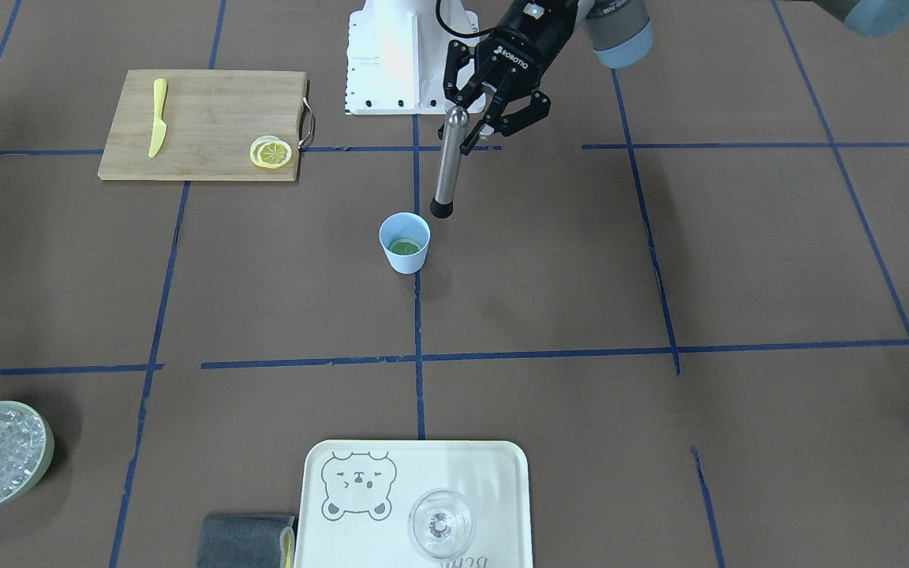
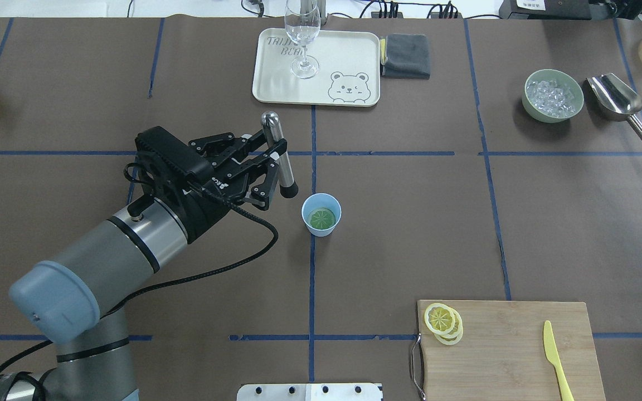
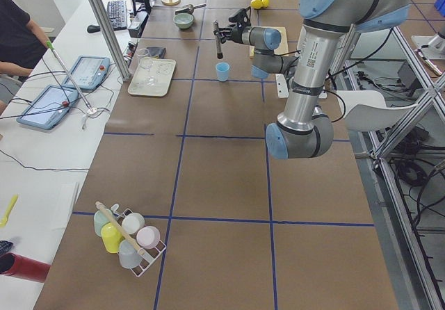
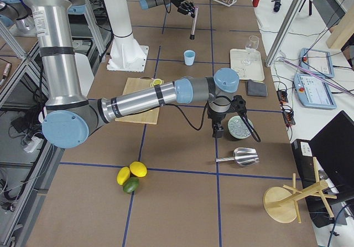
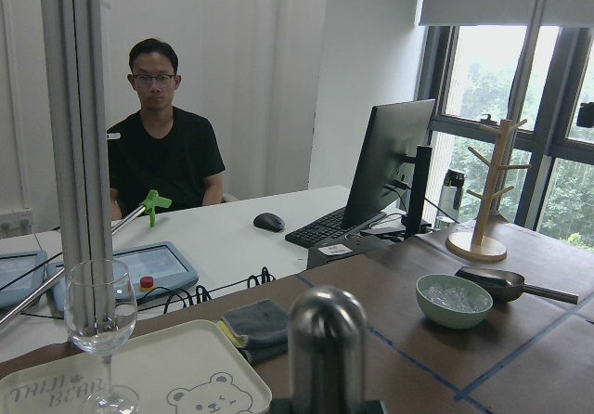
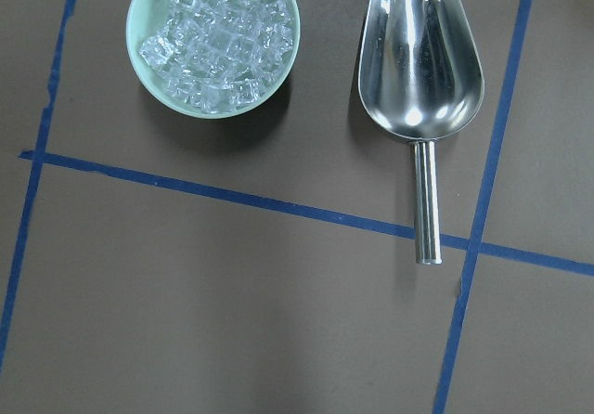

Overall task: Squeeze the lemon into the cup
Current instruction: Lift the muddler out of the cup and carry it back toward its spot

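The light blue cup [image 1: 405,263] stands mid-table and holds green contents with a round slice shape on top; it also shows in the overhead view [image 2: 321,230]. Two lemon slices [image 1: 271,152] lie stacked on the wooden cutting board [image 1: 202,118], also seen from overhead [image 2: 442,320]. My left gripper [image 1: 474,130] is shut on a steel muddler [image 1: 448,166] held tilted, its black tip just above and beside the cup's rim on the robot's side. My right gripper [image 4: 218,129] hangs over the table next to the ice bowl [image 6: 213,38]; it is open.
A yellow toy knife [image 1: 158,117] lies on the board. A cream tray [image 2: 276,83] with a stemmed glass [image 2: 302,39] and a grey cloth [image 2: 405,54] sit at the far edge. A steel scoop [image 6: 422,71] lies beside the ice bowl. Whole fruits [image 4: 130,176] lie at the right end.
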Action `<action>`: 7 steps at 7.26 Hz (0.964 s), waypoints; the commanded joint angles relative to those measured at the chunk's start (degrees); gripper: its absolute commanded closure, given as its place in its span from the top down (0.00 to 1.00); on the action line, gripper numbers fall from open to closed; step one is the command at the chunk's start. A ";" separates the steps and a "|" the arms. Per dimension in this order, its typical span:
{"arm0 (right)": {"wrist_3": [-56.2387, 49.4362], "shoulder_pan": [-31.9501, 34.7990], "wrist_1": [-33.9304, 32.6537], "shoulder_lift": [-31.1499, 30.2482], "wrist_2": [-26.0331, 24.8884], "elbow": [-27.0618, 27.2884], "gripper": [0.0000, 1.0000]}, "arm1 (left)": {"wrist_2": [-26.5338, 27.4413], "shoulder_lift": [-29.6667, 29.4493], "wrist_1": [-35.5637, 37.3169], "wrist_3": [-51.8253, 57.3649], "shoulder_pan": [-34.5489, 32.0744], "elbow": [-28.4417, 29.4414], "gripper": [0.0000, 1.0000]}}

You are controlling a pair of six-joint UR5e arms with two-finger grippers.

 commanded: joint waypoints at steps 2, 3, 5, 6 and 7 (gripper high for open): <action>0.04 0.00 -0.01 -0.03 0.00 -0.04 1.00 | -1.14 2.28 21.26 -0.49 -3.17 -6.55 0.00; 0.04 0.00 -0.01 -0.03 -0.09 -0.04 1.00 | -7.24 2.11 26.73 -7.45 -5.53 -7.79 0.00; 0.13 0.00 -0.01 0.32 -0.09 0.05 1.00 | -17.72 1.84 39.12 -9.02 -10.54 -14.63 0.00; 0.13 0.00 -0.01 0.49 -0.09 0.05 1.00 | -18.63 1.49 42.39 -16.68 -10.73 -14.31 0.00; 0.13 0.00 -0.01 0.76 -0.18 -0.04 1.00 | -22.38 1.23 45.91 -20.41 -10.73 -14.39 0.00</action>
